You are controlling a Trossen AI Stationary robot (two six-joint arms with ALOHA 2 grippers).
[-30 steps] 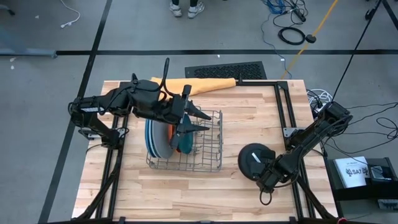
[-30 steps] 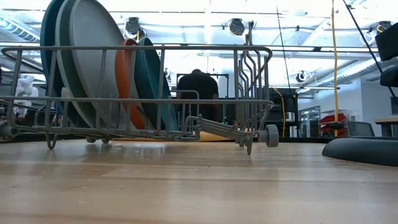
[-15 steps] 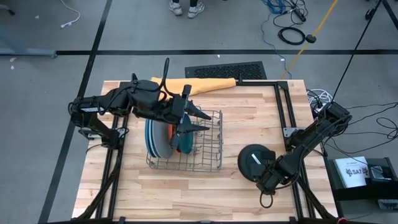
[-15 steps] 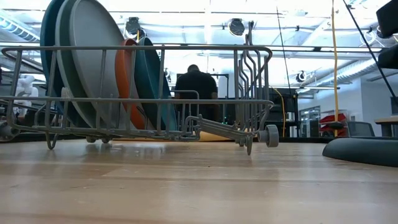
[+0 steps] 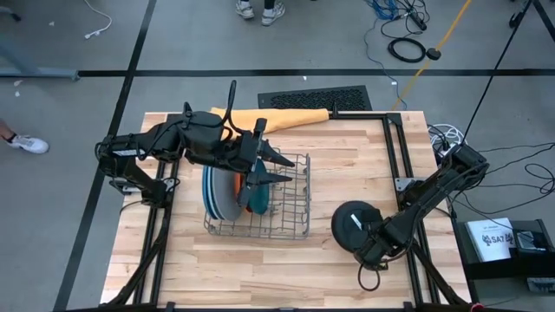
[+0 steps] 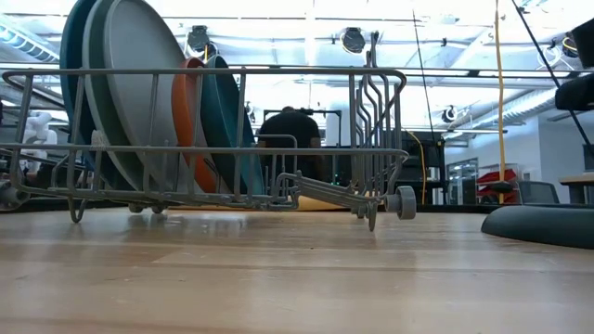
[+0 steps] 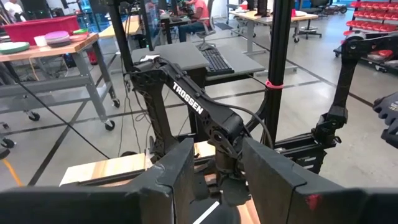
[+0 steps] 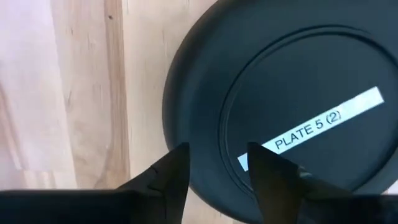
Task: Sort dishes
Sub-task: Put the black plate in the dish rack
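Note:
A black plate [image 5: 354, 222] with a white stripe label [image 8: 323, 127] lies face down on the table at the right. It also shows in the low view [image 6: 538, 225]. My right gripper [image 8: 217, 171] is open and low at the plate's near side, one finger outside the rim and one over the plate's base. Large light blue, blue and grey plates [image 6: 111, 83] and smaller orange [image 6: 188, 121] and teal [image 6: 223, 121] plates stand on edge in the wire rack [image 5: 286, 217]. My left gripper [image 5: 276, 170] is open and empty above the rack. My right gripper has its fingers [image 8: 171, 177] on either side of the black plate's near rim [image 8: 205, 155], coming from above. I cannot tell whether they touch it. The plate lies flat on the table.
A folded orange cloth [image 5: 282, 118] lies at the table's far edge behind the rack. A black grate [image 5: 314, 97] lies on the floor beyond the table. A person [image 6: 292, 139] stands in the room behind it. Bare wood lies between rack and plate.
My right gripper has risen and turned a little at the black plate, which has not moved. The person behind the table has shifted.

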